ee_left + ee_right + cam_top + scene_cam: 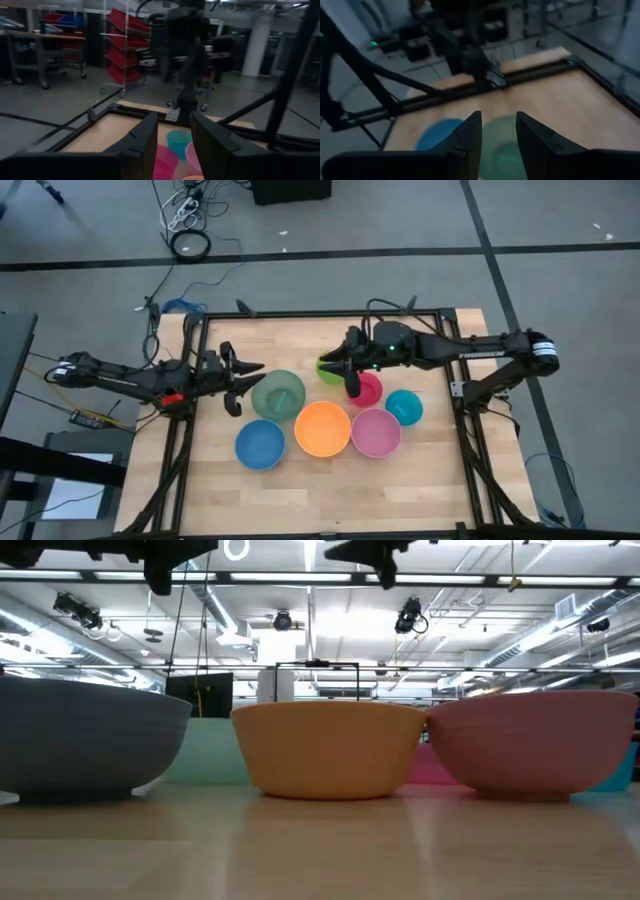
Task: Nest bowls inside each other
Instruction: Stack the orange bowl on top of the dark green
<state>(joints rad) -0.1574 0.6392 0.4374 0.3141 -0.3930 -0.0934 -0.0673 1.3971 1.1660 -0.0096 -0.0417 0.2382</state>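
Seven bowls stand apart on the wooden table [220, 485], each on its base. The dark green bowl [278, 394] is at centre left, with the blue bowl [260, 444], orange bowl [322, 428] and pink bowl [376, 431] in a row nearer the front. The teal bowl [403, 407] and red bowl [367, 390] stand to the right. The lime green bowl [328, 372] is partly hidden under my right gripper [338, 368], which hovers open above it. My left gripper [245, 385] is open beside the dark green bowl's left rim, raised, with nothing between its fingers.
A black metal frame [300, 315] runs round the table's edges. Bare wood lies along the far side and the near edge. In the low view the blue bowl [80, 740], orange bowl [330, 750] and pink bowl [535, 745] fill the front; both grippers hang high above them.
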